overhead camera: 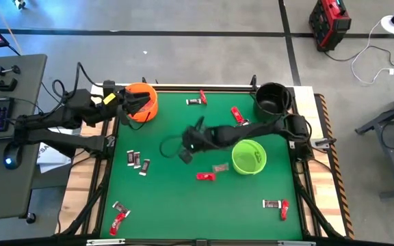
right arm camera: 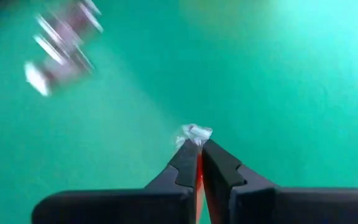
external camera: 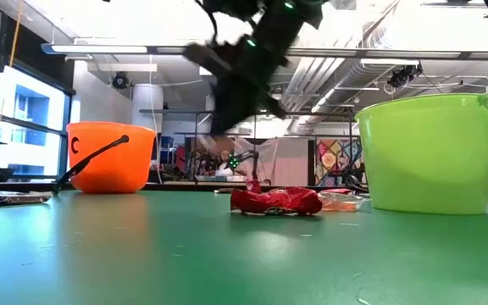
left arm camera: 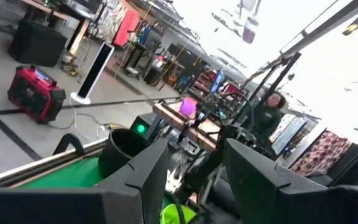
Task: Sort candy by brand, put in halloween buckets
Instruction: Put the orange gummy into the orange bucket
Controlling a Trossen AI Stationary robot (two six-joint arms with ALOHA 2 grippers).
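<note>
My right gripper (overhead camera: pixel 185 154) hangs over the middle of the green table, shut on a red-wrapped candy (right arm camera: pixel 197 174); it also shows blurred and above the table in the low view (external camera: pixel 224 127). Right of it stands the lime green bucket (overhead camera: pixel 249 156), with the black bucket (overhead camera: pixel 273 99) at the far right and the orange bucket (overhead camera: pixel 142 102) at the far left. My left gripper (overhead camera: pixel 135 102) waits open above the orange bucket, nothing between its fingers (left arm camera: pixel 148 180). Loose candy lies on its flat sides: a red piece (external camera: pixel 275 201) and a clear one (external camera: pixel 342 200) beside the green bucket. My right gripper pinches the red candy between its two fingers. A thin red strip shows in the slit between them, and the wrapper's silvery crimped end (right arm camera: pixel 194 133) sticks out past the fingertips. The fingers slant down from above. The candy is lifted clear of the table.
Dark-wrapped pieces (overhead camera: pixel 137 161) lie left of centre. Red and dark pieces lie near the far edge (overhead camera: pixel 197 100), by the black bucket (overhead camera: pixel 237 114), at the near left (overhead camera: pixel 118 219) and the near right (overhead camera: pixel 277 205). A raised frame (overhead camera: pixel 183 87) runs around the table.
</note>
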